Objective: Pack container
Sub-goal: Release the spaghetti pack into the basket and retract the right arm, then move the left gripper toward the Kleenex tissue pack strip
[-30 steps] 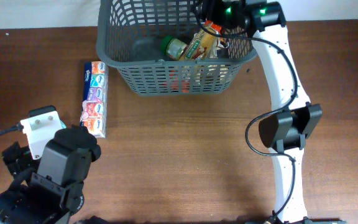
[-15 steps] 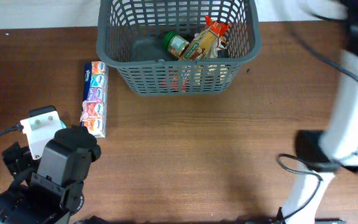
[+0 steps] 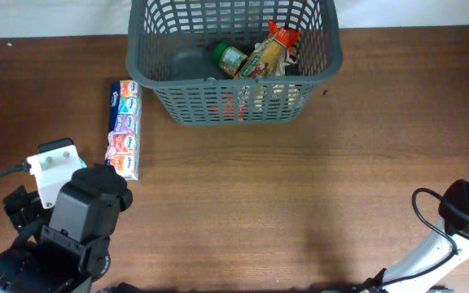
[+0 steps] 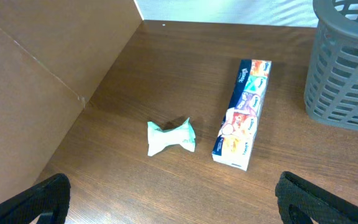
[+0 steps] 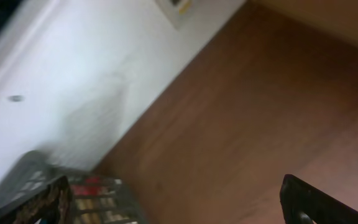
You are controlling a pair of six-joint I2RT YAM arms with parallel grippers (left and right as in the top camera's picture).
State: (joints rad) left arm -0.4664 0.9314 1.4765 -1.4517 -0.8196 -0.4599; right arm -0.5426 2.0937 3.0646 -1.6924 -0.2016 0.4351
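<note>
The container (image 3: 233, 96), a dark grey lattice basket, stands at the table's far middle. It holds a green-lidded jar (image 3: 230, 59) and an orange and yellow packet (image 3: 267, 54). In the left wrist view the container (image 4: 347, 62) is at the right. A long colourful tissue pack (image 4: 243, 115) and a small white and teal packet (image 4: 170, 137) lie ahead of my left gripper (image 4: 179, 211), which is open and empty. My right gripper (image 5: 179, 208) is open and empty over bare wood, with the container (image 5: 92, 199) blurred at its lower left.
The tissue pack (image 3: 123, 129) lies left of the container. My left arm (image 3: 76, 220) fills the near left corner and part of my right arm (image 3: 466, 216) shows at the near right edge. A brown board (image 4: 42, 81) walls the table's left side.
My right arm has swung from above the container back to the near right edge, its jaws opening wider. The orange packet stays in the container. The left arm has not moved.
</note>
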